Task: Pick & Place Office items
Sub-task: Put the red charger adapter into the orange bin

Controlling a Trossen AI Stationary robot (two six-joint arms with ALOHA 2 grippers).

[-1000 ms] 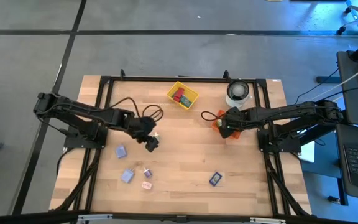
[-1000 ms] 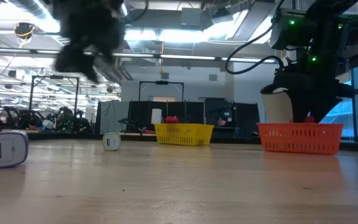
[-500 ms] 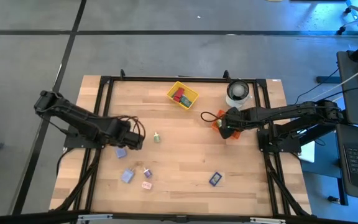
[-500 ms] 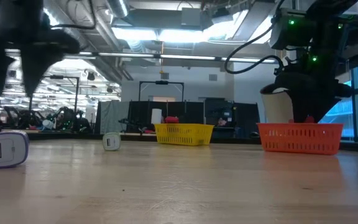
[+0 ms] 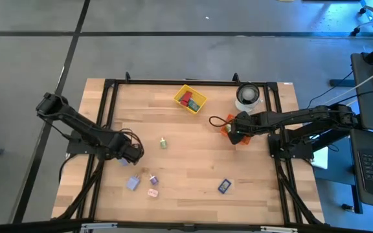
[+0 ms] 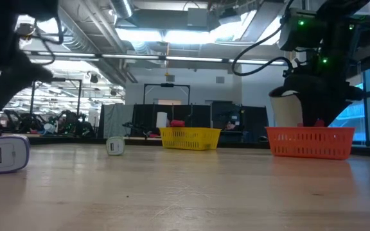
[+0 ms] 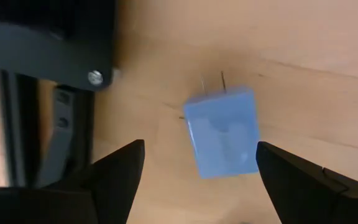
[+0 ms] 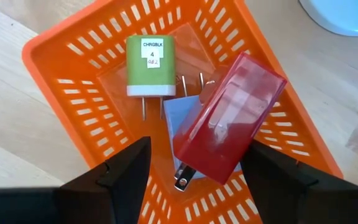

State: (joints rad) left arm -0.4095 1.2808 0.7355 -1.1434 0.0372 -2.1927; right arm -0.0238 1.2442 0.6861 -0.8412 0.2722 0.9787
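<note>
In the left wrist view, a lavender block (image 7: 221, 132) with two metal prongs lies flat on the wood. My left gripper (image 7: 199, 186) is open above it, one finger on either side, touching nothing. From above, my left gripper (image 5: 132, 154) partly hides that block. My right gripper (image 8: 194, 183) is open over the orange bin (image 8: 73, 74), which holds a green block (image 8: 149, 65), a red block (image 8: 229, 118) and a lavender one under it. Loose on the table are a small green-white piece (image 5: 163, 143), a lavender block (image 5: 133, 183), a pink piece (image 5: 153, 192) and a dark blue piece (image 5: 224, 186).
The yellow bin (image 5: 190, 99) with red and green pieces stands near the far edge. A white roll (image 5: 248, 96) sits beside the orange bin (image 5: 227, 129). A black frame (image 5: 109, 116) borders the table on the left, close to my left gripper. Bare wood lies in the table's middle.
My left gripper has moved toward the table's left edge and slightly toward the near edge. That uncovered the small green-white piece, and the gripper now stands over the lavender block near the frame. My right arm has kept still.
</note>
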